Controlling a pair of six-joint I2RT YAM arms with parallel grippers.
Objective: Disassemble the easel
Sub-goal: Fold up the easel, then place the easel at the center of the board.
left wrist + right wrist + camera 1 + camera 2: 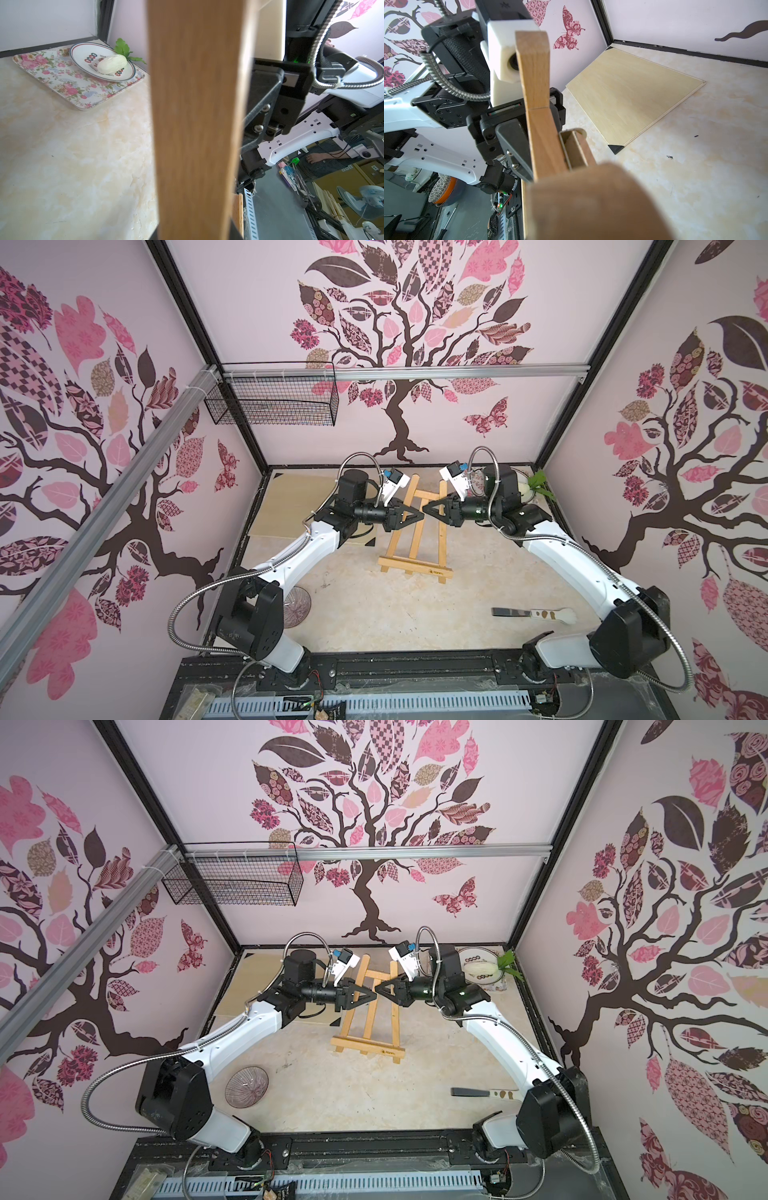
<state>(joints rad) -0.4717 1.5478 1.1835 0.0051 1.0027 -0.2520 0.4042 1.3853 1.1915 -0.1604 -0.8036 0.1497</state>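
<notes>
Both top views: left gripper (pixel 419 517) and right gripper (pixel 428 507) fingers clamped on easel (pixel 415 547); plate (pixel 83 54) at back right.

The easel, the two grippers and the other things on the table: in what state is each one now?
easel: assembled, held on both sides.
left gripper: shut on the easel's left slat.
right gripper: shut on the easel's right slat.
wooden board: flat on the table.
plate: on the floral tray, holding a white vegetable.
spatula: lying flat.

Open tabletop (pixel 415 614) lies nearside of the easel (pixel 415 543); both arms flank it.
</notes>
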